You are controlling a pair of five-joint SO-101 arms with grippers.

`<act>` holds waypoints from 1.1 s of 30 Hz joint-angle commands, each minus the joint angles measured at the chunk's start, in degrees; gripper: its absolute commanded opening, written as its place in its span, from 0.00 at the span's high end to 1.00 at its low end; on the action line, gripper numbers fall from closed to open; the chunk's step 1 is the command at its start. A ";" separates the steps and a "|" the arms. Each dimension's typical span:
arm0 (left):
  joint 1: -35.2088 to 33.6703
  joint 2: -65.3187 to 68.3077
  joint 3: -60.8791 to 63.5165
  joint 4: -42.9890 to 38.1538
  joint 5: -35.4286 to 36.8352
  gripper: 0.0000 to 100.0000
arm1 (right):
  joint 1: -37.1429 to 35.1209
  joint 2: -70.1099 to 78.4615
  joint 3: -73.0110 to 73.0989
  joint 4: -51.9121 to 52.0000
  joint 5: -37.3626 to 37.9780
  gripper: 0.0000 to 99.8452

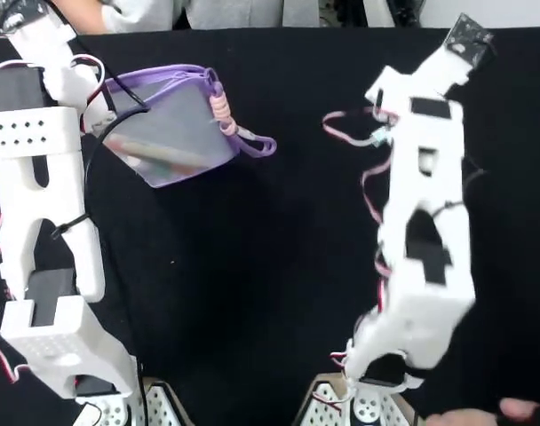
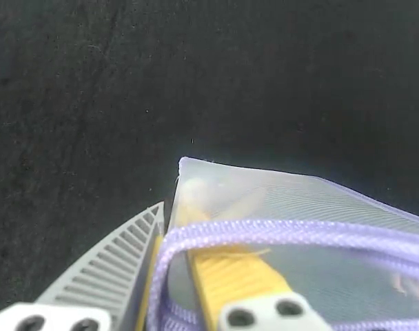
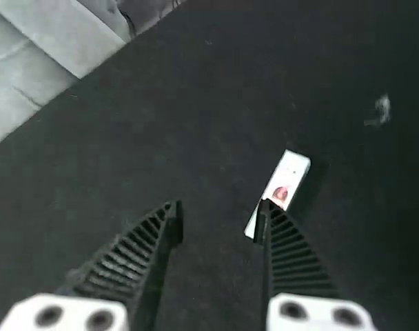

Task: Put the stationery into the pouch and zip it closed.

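Partly done, by the look of it. Nearest, at the mouth of the pouch (image 2: 299,200): left gripper (image 2: 171,214) pinched tight on the mesh wall, with the grey finger outside and the yellow one seemingly inside. Already inside the pouch: at least one reddish pencil-like stick (image 1: 154,153), plus something pale, too vague to name. No zipping yet, judging by the gaping purple zip band (image 2: 299,231). Farther out, well apart from the pouch over the black table (image 1: 279,266): right gripper (image 3: 218,207) partly open, gripping nothing, poised above a small white eraser-like block (image 3: 282,183) just beyond one fingertip. Probably left to do: collect that block, drop it into the pouch, then pull the zip shut.
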 commanded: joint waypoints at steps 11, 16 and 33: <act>3.21 5.01 0.75 -1.32 -0.26 0.97 | 3.25 37.41 -60.79 25.41 -5.63 0.83; 3.21 5.01 0.75 -1.32 -0.26 0.97 | 3.60 46.73 -69.76 28.13 -5.63 0.83; 3.03 5.01 2.68 -1.32 -0.26 0.97 | 2.81 53.41 -70.81 31.12 -5.45 0.98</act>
